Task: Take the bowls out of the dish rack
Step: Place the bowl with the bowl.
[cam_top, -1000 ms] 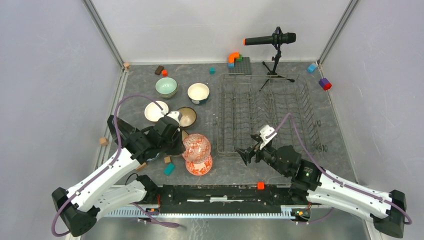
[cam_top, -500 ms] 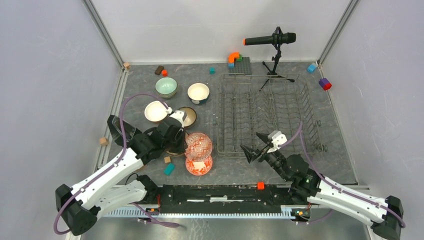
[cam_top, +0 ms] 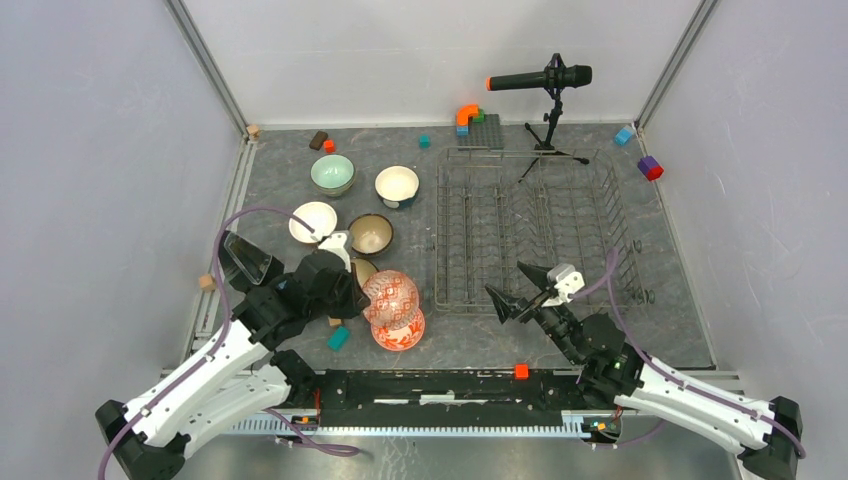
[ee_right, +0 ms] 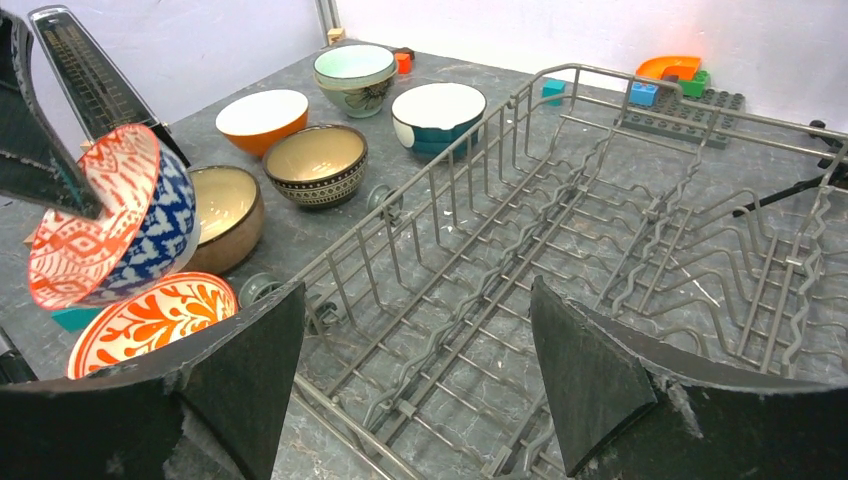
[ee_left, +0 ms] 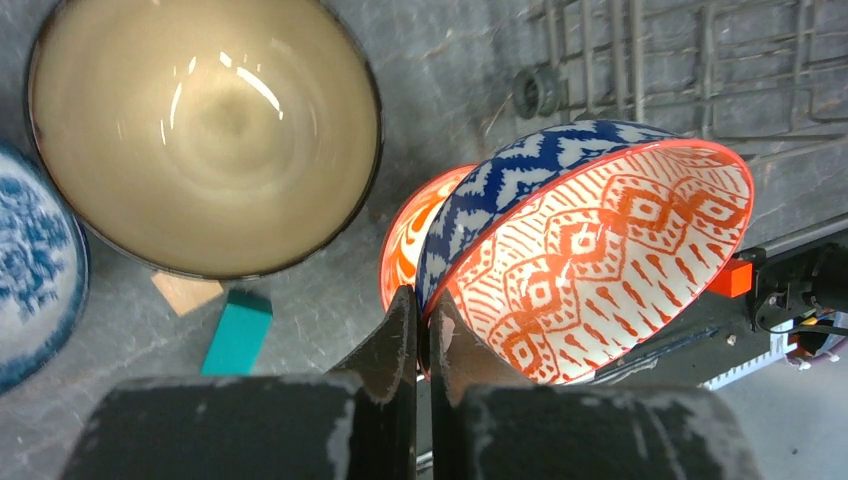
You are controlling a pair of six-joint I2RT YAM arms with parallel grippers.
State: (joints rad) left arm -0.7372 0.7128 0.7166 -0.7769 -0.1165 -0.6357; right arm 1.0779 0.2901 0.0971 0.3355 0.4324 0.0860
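Note:
My left gripper (ee_left: 424, 300) is shut on the rim of a tilted bowl (ee_left: 600, 250), blue zigzag outside and red-white patterned inside. I hold it (cam_top: 392, 297) just above an orange-and-white bowl (cam_top: 398, 330) on the table, left of the dish rack (cam_top: 535, 235). The wire rack holds no bowls. My right gripper (ee_right: 418, 290) stands wide open over the rack's near left corner (cam_top: 507, 282), gripping nothing. More bowls stand on the table to the left: brown (ee_right: 225, 205), dark striped (cam_top: 373, 233), orange (cam_top: 313, 221), pale green (cam_top: 332, 172), teal (cam_top: 397, 185).
A microphone on a tripod (cam_top: 545, 80) stands behind the rack, beside a grey building plate (cam_top: 485, 130). A teal block (cam_top: 338, 337) and a wooden block (ee_left: 187, 292) lie near the held bowl. A blue-patterned bowl (ee_left: 35, 270) sits at the left. Small blocks are scattered along the back.
My left gripper turned slightly in place, and the held bowl tilted more. My right gripper swung from pointing left to pointing at the rack's near left corner.

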